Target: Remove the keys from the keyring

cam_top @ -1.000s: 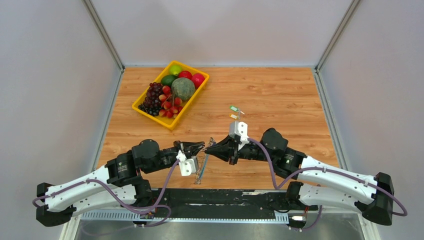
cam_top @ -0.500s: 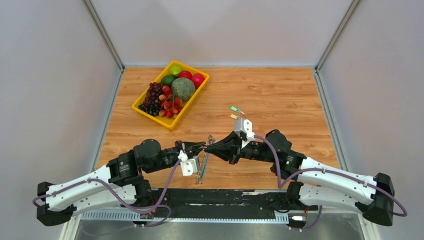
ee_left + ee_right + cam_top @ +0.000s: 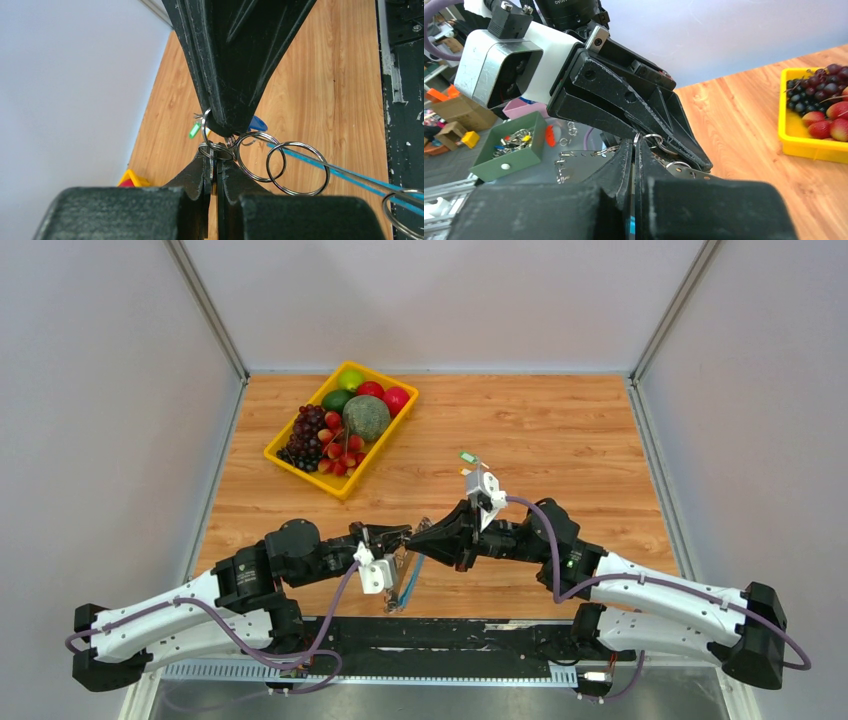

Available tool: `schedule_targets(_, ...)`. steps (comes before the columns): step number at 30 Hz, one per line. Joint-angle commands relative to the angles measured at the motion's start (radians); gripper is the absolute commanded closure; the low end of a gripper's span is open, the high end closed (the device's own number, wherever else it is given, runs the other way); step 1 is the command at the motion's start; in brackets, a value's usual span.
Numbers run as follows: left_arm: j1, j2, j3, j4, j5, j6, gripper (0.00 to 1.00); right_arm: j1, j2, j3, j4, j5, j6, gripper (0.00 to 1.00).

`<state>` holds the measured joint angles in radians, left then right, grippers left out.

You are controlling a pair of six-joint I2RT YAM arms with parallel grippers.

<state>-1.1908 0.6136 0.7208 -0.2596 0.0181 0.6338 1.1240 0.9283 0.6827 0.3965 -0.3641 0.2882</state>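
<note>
The keyring (image 3: 408,562) is a bunch of silvery rings with a light-blue strip (image 3: 411,575), held up between my two grippers at the near middle of the table. My left gripper (image 3: 402,536) is shut on a small ring of it (image 3: 216,151). My right gripper (image 3: 416,536) meets it tip to tip and is shut on a ring (image 3: 650,138). A blue key head (image 3: 257,122) shows behind the right fingertips (image 3: 227,125). A green key (image 3: 467,456) lies on the table beyond the right wrist and also shows in the left wrist view (image 3: 195,131).
A yellow fruit tray (image 3: 343,492) with grapes, strawberries and a melon stands at the back left; it also shows in the right wrist view (image 3: 804,147). Beyond the table's near edge is a green bin (image 3: 509,150) of small parts.
The right wrist has risen, shifted slightly left and turned, now covering part of the orange key on the table. The blue strip still hangs below the grippers. The left arm barely moved.
</note>
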Motion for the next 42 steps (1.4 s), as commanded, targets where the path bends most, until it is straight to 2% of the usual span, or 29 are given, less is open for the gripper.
schedule_targets(1,0.002,-0.007,0.009,0.017,-0.015,0.001,1.00,0.003,0.002,-0.017,0.114,-0.062,0.160,1.00)
schedule_targets(12,0.002,-0.017,0.009,0.020,-0.050,0.001,1.00,0.003,0.037,-0.098,0.232,-0.105,0.323,1.00)
schedule_targets(24,0.002,-0.029,0.003,0.029,-0.064,0.005,1.00,0.002,0.065,-0.162,0.307,-0.135,0.418,1.00)
schedule_targets(34,0.002,-0.024,0.002,0.025,-0.027,0.010,1.00,0.002,-0.011,-0.072,0.183,-0.068,0.220,1.00)
schedule_targets(42,0.002,-0.012,0.000,0.019,0.029,0.010,1.00,0.002,0.011,-0.002,0.156,-0.054,0.092,1.00)
